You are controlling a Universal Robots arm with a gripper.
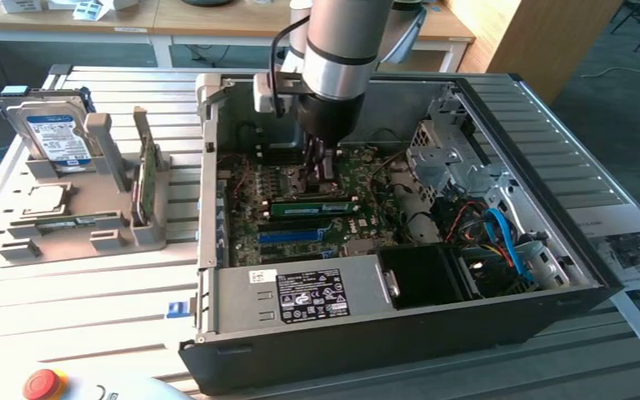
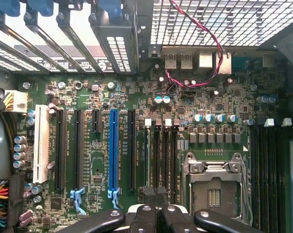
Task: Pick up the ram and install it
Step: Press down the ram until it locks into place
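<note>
Ram [image 1: 314, 200] already seated in motherboard [image 2: 137, 160] slot inside open case [image 1: 409, 333]; jaws clenched empty, hovering near stick; final seating apparently outstanding.

You are looking at a slatted metal workbench [image 1: 97, 283] basking in daylight, wooden desks [image 1: 187, 21] lining the back, grey floor [image 1: 620, 92] beyond.

You have one open computer case [image 1: 409, 333] on the desk [image 1: 76, 292], with one motherboard [image 2: 137, 160] inside, one blue expansion slot [image 2: 113, 145], one white slot [image 2: 40, 143] and one empty processor socket [image 2: 214, 191]. You have one arm with one claw [image 2: 156, 213], one ram stick [image 1: 314, 200] seated in the board, and one power supply [image 1: 297, 296]. Beside the case you can count one grey holder [image 1: 87, 208], one hard drive [image 1: 53, 137] and one red button [image 1: 42, 383].
</note>
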